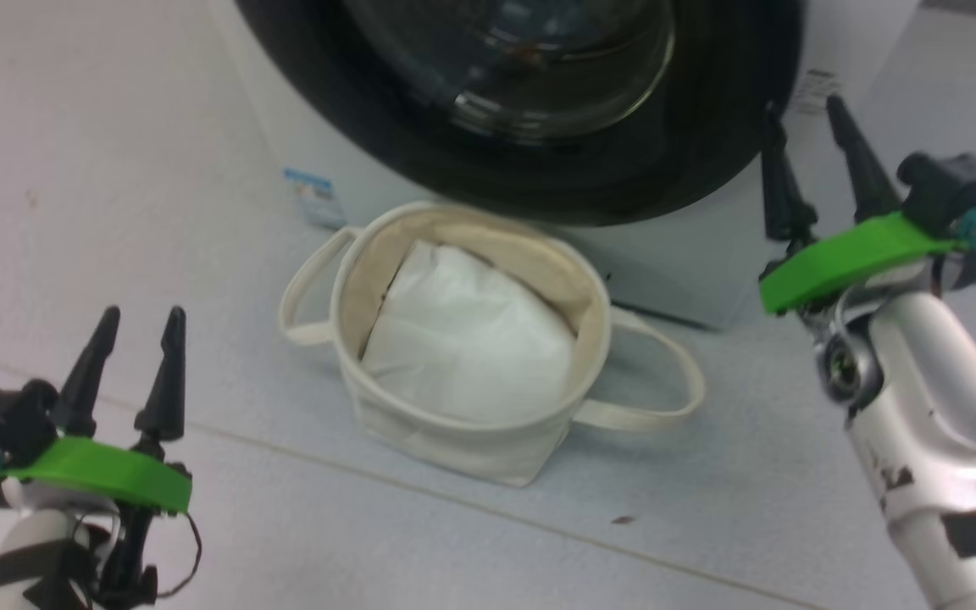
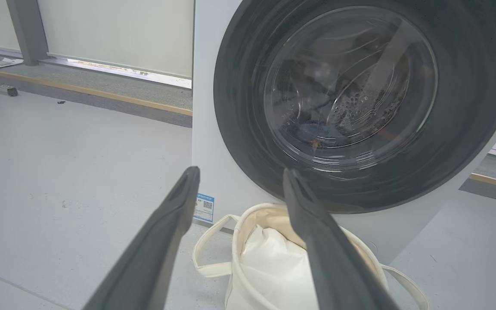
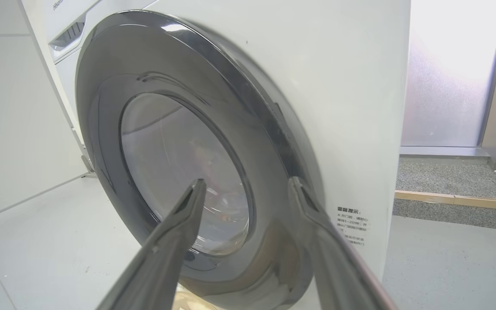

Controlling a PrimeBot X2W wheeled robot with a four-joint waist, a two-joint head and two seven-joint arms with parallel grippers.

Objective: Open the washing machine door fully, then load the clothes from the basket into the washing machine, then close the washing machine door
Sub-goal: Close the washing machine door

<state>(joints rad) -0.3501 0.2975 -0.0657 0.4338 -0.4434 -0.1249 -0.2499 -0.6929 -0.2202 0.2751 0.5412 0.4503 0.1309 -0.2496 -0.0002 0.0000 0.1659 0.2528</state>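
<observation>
A pale grey floor (image 1: 73, 212) carries everything, smooth and faintly scuffed, with a thin seam running across its near part. In the left wrist view a strip of grey carpet (image 2: 114, 86) edged in wood borders the floor's far side under a pale wall (image 2: 114, 30). In the right wrist view a frosted glass panel (image 3: 441, 77) stands beyond the same kind of strip.

The washing machine (image 2: 207, 129) stands on the floor, white and boxy. The washing machine door (image 2: 239, 107) lies flush against its front, shut, its black rim glossy around the clear bowl. Behind the glass, low in the drum, something dark bluish with an orange speck shows; it may be the clothes (image 2: 312, 133), but it is too blurred to tell.

The basket (image 1: 454, 449) sits on the floor just in front of the machine, below the door, loop handles out to either side. White padding (image 1: 471, 339) lies in it.

The left gripper (image 1: 142, 312) hangs over the near left of the floor, well apart from the basket, fingers spread wide with nothing between them. The right gripper (image 1: 801, 103) is raised beside the door's right edge, near the machine's corner, fingers likewise parted and empty.

A small blue label (image 1: 312, 196) sticks low on the machine's front, left of the basket.
</observation>
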